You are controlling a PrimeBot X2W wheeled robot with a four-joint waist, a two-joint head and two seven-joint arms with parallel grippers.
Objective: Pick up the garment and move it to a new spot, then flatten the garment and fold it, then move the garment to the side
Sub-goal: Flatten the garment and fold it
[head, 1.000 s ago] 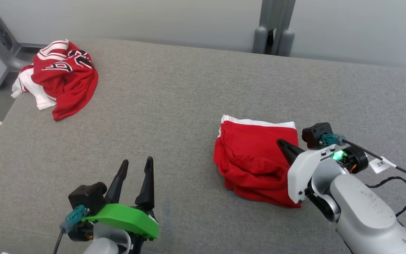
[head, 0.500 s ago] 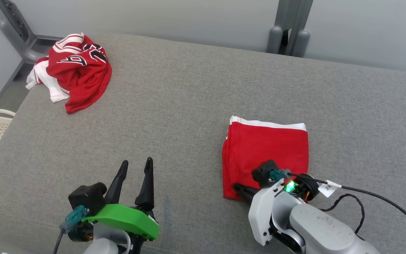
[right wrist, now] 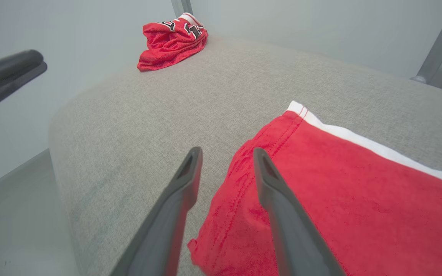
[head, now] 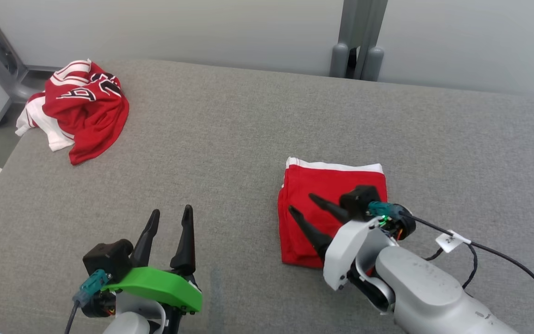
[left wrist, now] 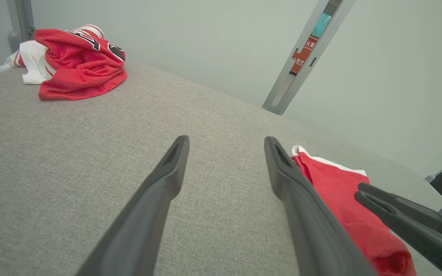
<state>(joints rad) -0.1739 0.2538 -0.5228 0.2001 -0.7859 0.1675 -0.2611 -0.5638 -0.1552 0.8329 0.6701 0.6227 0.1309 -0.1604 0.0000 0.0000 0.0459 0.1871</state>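
Folded red garment (head: 336, 185): flat on grey surface (head: 230, 139). Right jaws: partly parted, empty, straddling garment's left edge from above. Left jaws: wide open, empty, well left of garment.

Looked like a robotics lab or test bay rather than a home. Showed bare pale partition walls (head: 202, 28) joined by grey metal posts (head: 357, 41), one carrying a small red label (left wrist: 301, 55), and a broad work surface (head: 230, 139) covered in plain grey cloth. Carried the marks of rigged equipment as well: a loose black cable (head: 427, 226) with a white paper tag (head: 452, 240) and a teal plug (head: 380, 209) at the wrist behind the right gripper (head: 300, 202), and a bright green plastic cover (head: 155, 287) behind the left gripper (head: 170, 209).
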